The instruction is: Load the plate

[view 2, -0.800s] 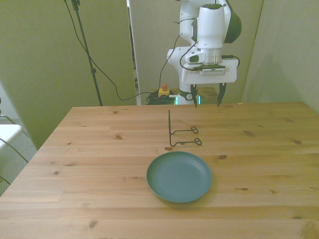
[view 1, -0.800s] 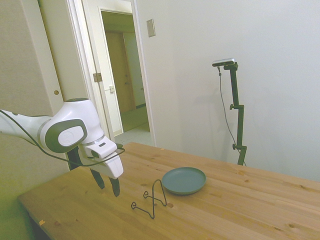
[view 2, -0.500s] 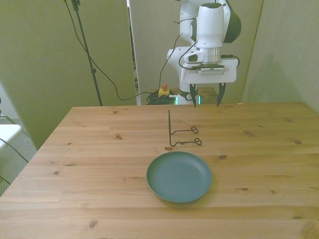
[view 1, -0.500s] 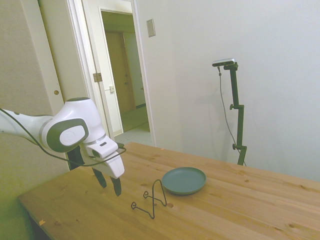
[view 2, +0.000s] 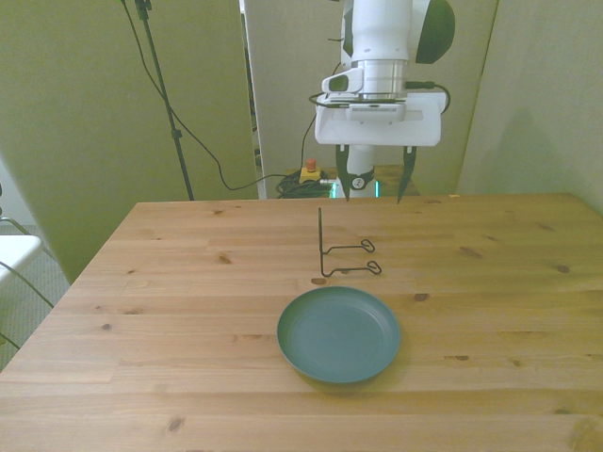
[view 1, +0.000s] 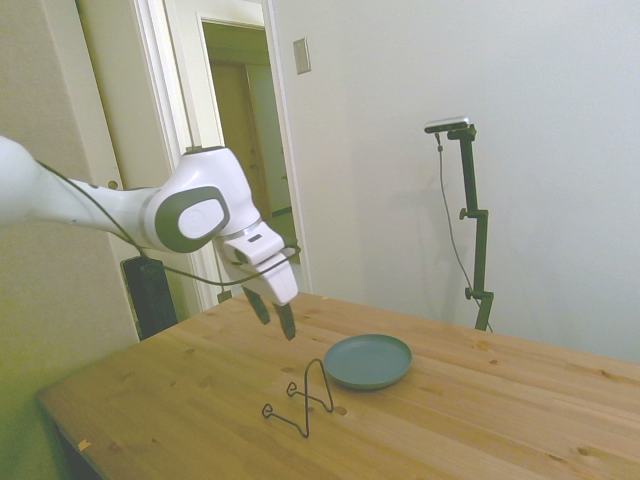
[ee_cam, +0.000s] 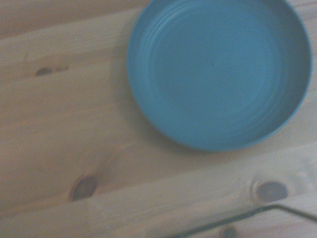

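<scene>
the two dark fingers [view 2: 406, 181] of the white two-finger gripper [view 2: 376, 184] are spread apart with nothing between them, pointing down, high in the air over the far part of the wooden plank table [view 2: 170, 311]. in the side view the gripper [view 1: 275, 318] hangs tilted above the table, up and back from the thin black wire stand [view 1: 301, 396], touching nothing. behind the gripper the white arm with its grey-capped joint [view 1: 195, 213] slopes back out of the side view.

the wire stand [view 2: 341, 254] sits on the table below the gripper and nearer the camera in the front view; a tall, narrow wire arch rises from it and two small loops lie flat on the wood beside the arch.

the small round grey-blue plate with a raised rim [view 2: 338, 333] lies flat on the table just beyond the wire stand from the gripper, close to the stand's loops but not touching them. it is empty. the wrist view shows the plate [ee_cam: 218, 74] from above, slightly blurred, with faint rings in its floor, and a short piece of the stand's wire [ee_cam: 257, 212] near it over knotty wood.
</scene>
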Motion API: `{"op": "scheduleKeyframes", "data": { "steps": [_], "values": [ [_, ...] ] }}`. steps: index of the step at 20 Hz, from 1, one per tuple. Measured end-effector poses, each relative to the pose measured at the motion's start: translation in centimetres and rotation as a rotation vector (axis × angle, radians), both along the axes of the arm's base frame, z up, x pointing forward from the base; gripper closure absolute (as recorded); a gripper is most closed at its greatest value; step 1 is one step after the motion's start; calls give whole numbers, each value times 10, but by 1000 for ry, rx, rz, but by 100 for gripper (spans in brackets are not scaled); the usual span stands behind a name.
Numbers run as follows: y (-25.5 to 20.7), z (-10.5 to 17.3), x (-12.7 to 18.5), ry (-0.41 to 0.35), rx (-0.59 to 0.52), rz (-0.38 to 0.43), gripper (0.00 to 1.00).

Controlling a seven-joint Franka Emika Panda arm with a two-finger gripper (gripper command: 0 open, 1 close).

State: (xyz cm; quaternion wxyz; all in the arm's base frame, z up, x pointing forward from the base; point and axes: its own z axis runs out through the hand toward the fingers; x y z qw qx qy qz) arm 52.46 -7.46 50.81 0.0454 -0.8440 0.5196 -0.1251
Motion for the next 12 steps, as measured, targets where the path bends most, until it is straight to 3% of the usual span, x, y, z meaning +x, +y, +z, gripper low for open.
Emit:
{"op": "scheduleKeyframes", "data": {
  "steps": [8,12],
  "values": [
    [-98,18,46,-15,-17,-138,0],
    [-114,15,59,6,-39,-88,0]
  ]
}}
